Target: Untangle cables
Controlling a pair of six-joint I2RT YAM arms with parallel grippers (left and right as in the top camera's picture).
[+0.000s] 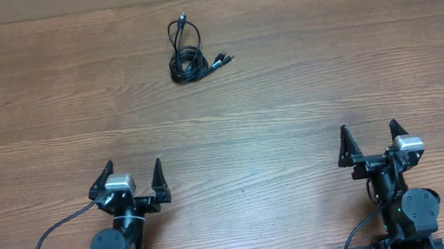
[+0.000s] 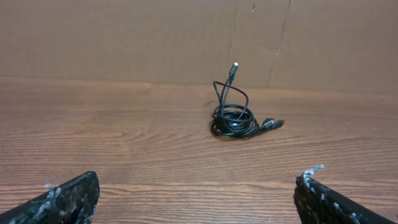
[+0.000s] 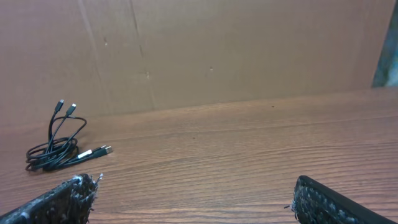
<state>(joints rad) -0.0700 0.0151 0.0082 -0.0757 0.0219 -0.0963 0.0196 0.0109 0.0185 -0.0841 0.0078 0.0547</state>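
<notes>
One cable bundle (image 1: 187, 55) lies at eleven o'clock on the table (image 1: 283, 75); left gripper (image 1: 133, 163) and right gripper (image 1: 367, 127) stand wide.

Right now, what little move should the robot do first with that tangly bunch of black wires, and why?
Probably reach the left fingers forward toward the knotted bundle of thin black cables. They stand open and empty, well short of the bundle, yet nearer to it than the right fingers, which are open too.
</notes>
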